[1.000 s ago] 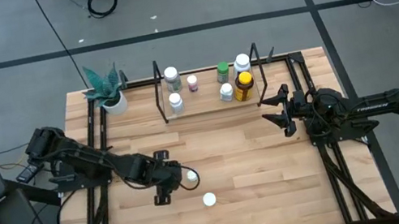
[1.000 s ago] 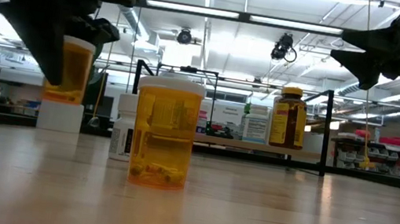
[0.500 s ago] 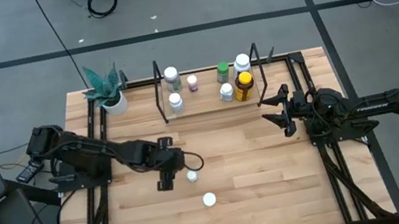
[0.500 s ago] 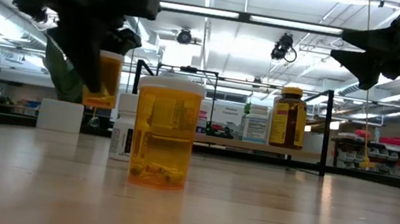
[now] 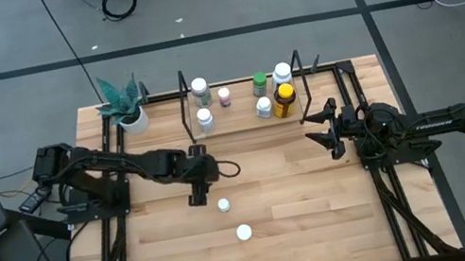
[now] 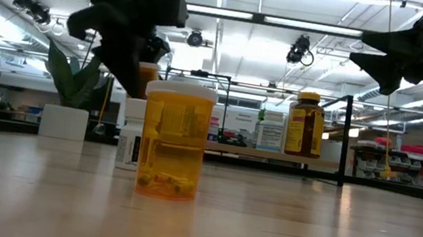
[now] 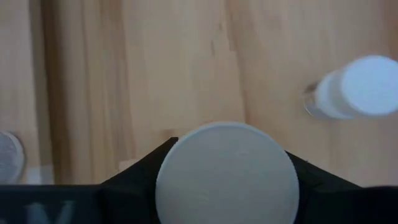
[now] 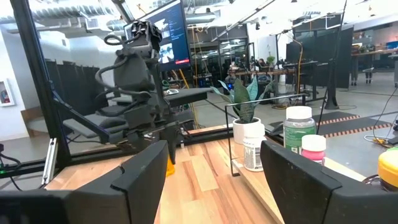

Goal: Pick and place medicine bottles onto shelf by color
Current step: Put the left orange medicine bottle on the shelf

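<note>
Carrying an orange bottle (image 6: pixel 147 75), left hand (image 5: pixel 199 182) neared shelf (image 5: pixel 241 121).

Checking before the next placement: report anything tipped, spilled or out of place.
Nothing stands out. Two white-capped bottles stand upright on the table, the shelf bottles are upright, and the left gripper carries an orange bottle clear of the table.

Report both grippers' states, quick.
Left gripper: jaws closed on an orange bottle, lifted off the table.
Right gripper: jaws open, empty, beside the shelf.
</note>
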`<state>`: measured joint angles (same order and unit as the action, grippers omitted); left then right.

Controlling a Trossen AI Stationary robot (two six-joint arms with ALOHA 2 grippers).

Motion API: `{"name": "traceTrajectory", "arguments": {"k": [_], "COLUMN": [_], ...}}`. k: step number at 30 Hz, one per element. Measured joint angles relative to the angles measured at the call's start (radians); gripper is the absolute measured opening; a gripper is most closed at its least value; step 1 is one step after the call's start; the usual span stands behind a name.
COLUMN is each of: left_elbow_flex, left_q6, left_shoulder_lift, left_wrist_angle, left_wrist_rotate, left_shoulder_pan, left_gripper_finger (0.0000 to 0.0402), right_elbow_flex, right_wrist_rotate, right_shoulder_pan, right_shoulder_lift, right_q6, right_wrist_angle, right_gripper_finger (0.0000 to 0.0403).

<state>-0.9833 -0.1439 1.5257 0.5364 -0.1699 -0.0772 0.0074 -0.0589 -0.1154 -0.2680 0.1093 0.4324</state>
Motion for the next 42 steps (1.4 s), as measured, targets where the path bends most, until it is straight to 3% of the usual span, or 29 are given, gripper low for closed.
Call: {"name": "traceTrajectory", "arguments": {"k": [8,29,42], "left_elbow_flex": [0.0,-0.001,-0.193], "left_q6": [-0.036,-0.104,-0.194], "left_shoulder_lift": [0.0,0.002,0.133], "left_wrist_angle": [-0.101,-0.425,-0.4], "left_wrist_rotate": [0.07,0.093,0.107], "left_shoulder_pan": [0.07,0.187,0.275], "left_gripper_finger": [0.0199,0.0201,0.0201], "right_elbow_flex": [0.0,0.0,0.0], "right_wrist_rotate": [0.0,0.0,0.0], "right_shoulder_pan": [0.0,0.0,0.0], "right_shoulder_lift": [0.0,0.0,-0.002], "right_q6": [0.0,0.0,0.0], "right_wrist_angle": [0.0,0.0,0.0], "right_gripper_finger": [0.0265,0.0265,0.0265]}}
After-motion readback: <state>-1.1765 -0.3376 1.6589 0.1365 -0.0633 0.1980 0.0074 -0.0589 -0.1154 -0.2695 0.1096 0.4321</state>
